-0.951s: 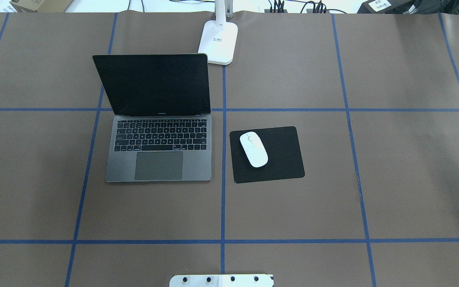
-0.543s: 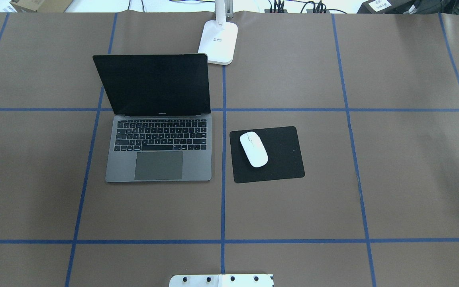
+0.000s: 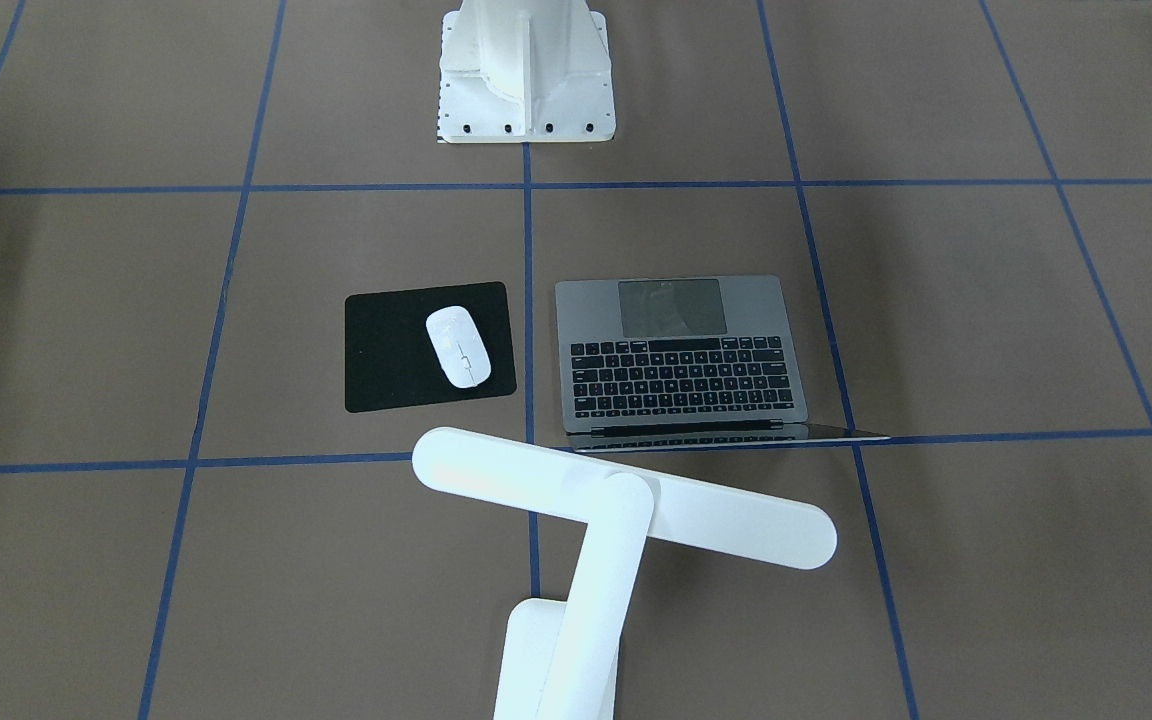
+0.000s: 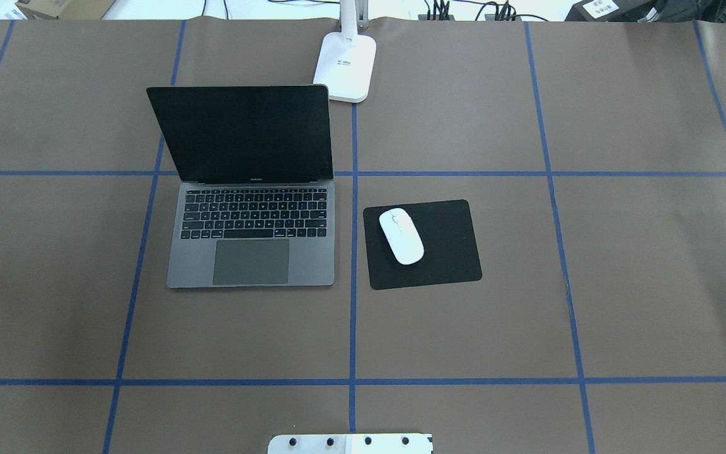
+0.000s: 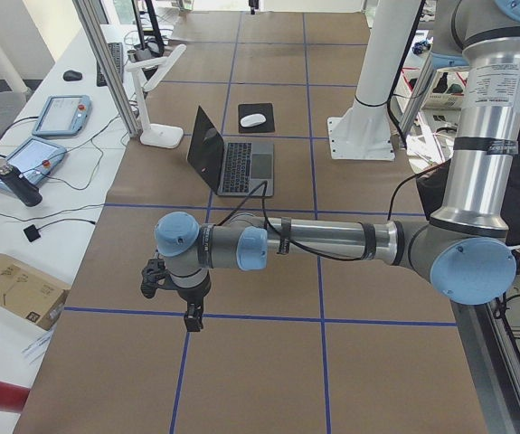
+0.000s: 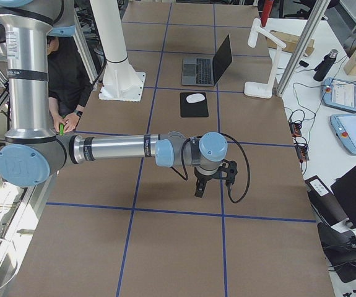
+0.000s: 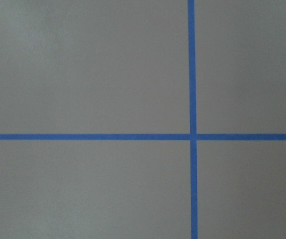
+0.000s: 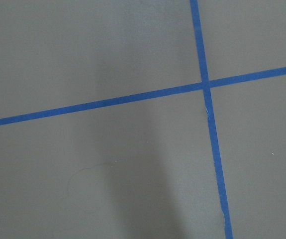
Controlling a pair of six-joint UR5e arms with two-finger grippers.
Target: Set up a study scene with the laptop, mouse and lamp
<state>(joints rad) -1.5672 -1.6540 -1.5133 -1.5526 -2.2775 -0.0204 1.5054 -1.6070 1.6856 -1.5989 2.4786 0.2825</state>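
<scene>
The laptop (image 4: 249, 261) first: where does it stand?

– It is open on the table (image 4: 590, 284), on the robot's left half, with the keyboard toward the robot and the dark screen upright behind it. It is the biggest thing and it looks squarely placed.

And the lamp (image 3: 626, 510)?

– Its flat base sits at the far edge of the table, just behind the right corner of the laptop's screen. The arm slants up, and the long bar head lies across above the far side of the laptop. I cannot say exactly how much of it is over the keyboard.

The mouse (image 4: 401, 236)?

– It lies on the black mat (image 4: 448, 252), on the part of the mat nearest the laptop, a little turned. The mat is just beside the laptop, not touching it.

So what is left to do?

– I judge the scene is nearly or fully arranged, so the step in hand is only to finish cleanly. The left gripper (image 5: 193, 321) hangs high over a crossing of blue tape, well apart from all three things, and the right gripper (image 6: 199, 190) does the same at the other end. Their fingers are spread. Only the side views show them, and the wrist views show only paper and tape.

How to do it well?

– Lift each arm straight up before any sideways move, and keep away from the lamp's bar head, which looks easy to knock. If any correction is needed, I would square the mouse last, with a light push.
</scene>
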